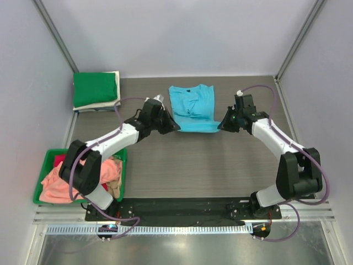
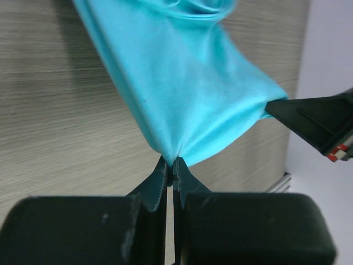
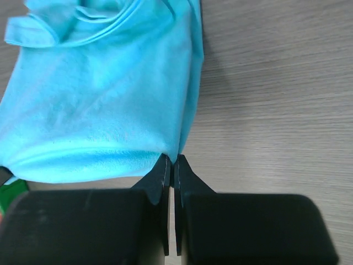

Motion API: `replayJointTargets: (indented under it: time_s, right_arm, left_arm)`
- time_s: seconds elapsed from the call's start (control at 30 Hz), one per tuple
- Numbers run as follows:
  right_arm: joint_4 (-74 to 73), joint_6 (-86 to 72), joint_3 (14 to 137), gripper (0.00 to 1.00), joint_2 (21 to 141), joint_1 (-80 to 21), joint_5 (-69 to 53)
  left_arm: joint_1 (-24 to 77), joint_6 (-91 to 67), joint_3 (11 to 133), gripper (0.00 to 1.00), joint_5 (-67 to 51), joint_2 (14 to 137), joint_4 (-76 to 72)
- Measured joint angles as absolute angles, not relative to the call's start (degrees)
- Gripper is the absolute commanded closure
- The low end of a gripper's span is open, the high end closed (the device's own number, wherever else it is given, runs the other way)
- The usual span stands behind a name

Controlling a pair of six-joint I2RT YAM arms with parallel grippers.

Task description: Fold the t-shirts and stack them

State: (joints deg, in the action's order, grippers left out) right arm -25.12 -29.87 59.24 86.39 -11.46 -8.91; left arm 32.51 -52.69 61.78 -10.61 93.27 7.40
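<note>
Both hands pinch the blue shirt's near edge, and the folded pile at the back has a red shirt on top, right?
Not red: the top view shows a green shirt on top. The left hand and right hand do pinch the blue shirt.

The left arm (image 1: pixel 110 142) and right arm (image 1: pixel 273 138) have white links and black joints, with thin purple cables (image 1: pixel 263 86) looping along them. Left pincer (image 2: pixel 172 165) and right pincer (image 3: pixel 172 163) are matte black, with wedge-shaped fingers (image 2: pixel 157 181) tapering to points.

Pale walls (image 1: pixel 182 33), wood-grain table (image 1: pixel 193 165), seemingly laminate
</note>
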Motion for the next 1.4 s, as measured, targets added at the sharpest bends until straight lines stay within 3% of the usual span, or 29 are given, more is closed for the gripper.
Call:
replayJointTargets:
  time_s: [0.37,0.63,0.83,1.17,1.4]
  right_arm:
    - [-30.5,-30.0,51.6,0.99,79.6,-11.6,-12.6]
    - [-33.6,-30.0,47.0,0.99,65.1,-14.2,-13.5]
    - [-40.2,-32.2,41.3,0.99,59.5,-18.5,-13.8]
    - [-44.2,-31.0,56.9,0.99,66.1,-19.3,-11.2]
    - [-44.5,-28.8,69.3,0.99,78.3,-19.4,-9.1]
  left_arm:
    - [35.3,-53.3,56.8,1.0,-10.9,88.8,13.3]
    - [41.9,-56.1,47.7,1.0,-7.6,73.1,14.7]
    - [47.7,-59.7,42.8,1.0,-6.2,68.0,20.4]
    - [47.0,-59.0,53.3,0.97,0.1,66.3,30.2]
    - [38.3,-55.7,60.2,0.97,-2.0,71.5,30.7]
